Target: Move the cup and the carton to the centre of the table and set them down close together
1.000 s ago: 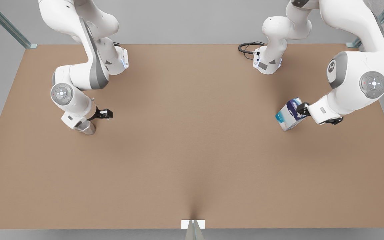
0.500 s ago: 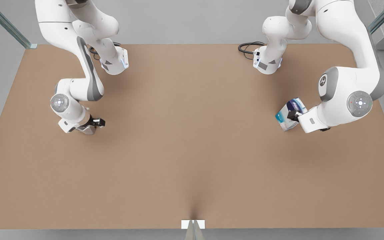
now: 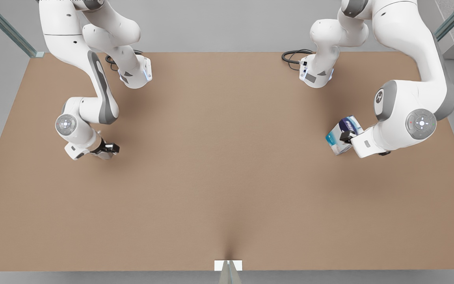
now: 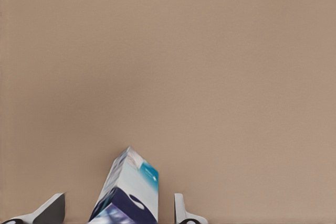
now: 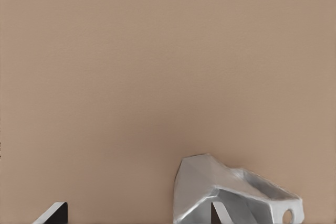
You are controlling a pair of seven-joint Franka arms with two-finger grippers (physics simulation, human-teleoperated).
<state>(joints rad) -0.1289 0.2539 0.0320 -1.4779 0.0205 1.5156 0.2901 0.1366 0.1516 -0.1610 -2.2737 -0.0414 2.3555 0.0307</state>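
The carton (image 3: 338, 139), white, dark blue and teal, stands tilted on the table (image 3: 227, 165) at the front view's right. My left gripper (image 3: 347, 136) is down at it, open. In the left wrist view the carton (image 4: 128, 192) sits between the two fingers (image 4: 52, 209) with a gap on each side. The silvery faceted cup (image 3: 100, 155) rests at the front view's left, partly under my right gripper (image 3: 109, 149). That gripper (image 5: 139, 211) is open; one finger is at the cup's (image 5: 210, 182) mouth, the other stands well off.
Both arm bases (image 3: 135, 75) stand at the table's far side, with a black cable (image 3: 293, 58) by the base on the front view's right. A small white marker (image 3: 227, 265) sits at the near edge. Tan tabletop stretches between the two arms.
Both grippers have come down and in: the left one closer onto the carton, the right one toward the front view's left over the cup. Carton and cup have stayed in place.
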